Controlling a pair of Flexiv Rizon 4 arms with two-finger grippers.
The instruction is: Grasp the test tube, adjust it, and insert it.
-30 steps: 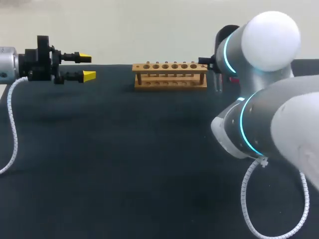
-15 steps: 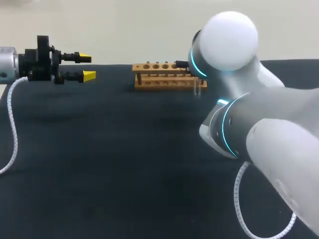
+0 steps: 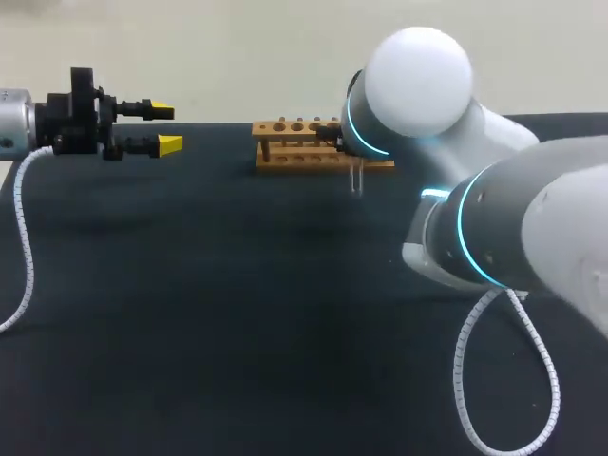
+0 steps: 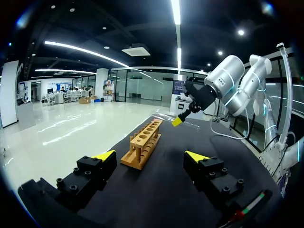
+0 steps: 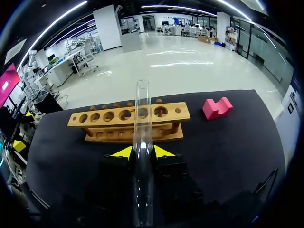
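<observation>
A clear glass test tube (image 5: 141, 142) stands between the yellow tips of my right gripper (image 5: 141, 152), which is shut on it. In the right wrist view the tube's open end points past the fingers toward the wooden rack (image 5: 126, 124), which has a row of holes. In the head view the tube (image 3: 356, 179) hangs just in front of the rack (image 3: 294, 142), near its right half. My right arm (image 3: 418, 66) hides the gripper there. My left gripper (image 3: 167, 128) hovers open and empty at the far left, well away from the rack (image 4: 142, 145).
A pink block (image 5: 217, 107) lies on the black table beyond the rack's far end, as seen from the right wrist. White coiled cables (image 3: 494, 380) hang from both arms near the table's front.
My right arm has swung to the left with the tube, from beside the rack's right end to in front of its right half. The left arm has not moved.
</observation>
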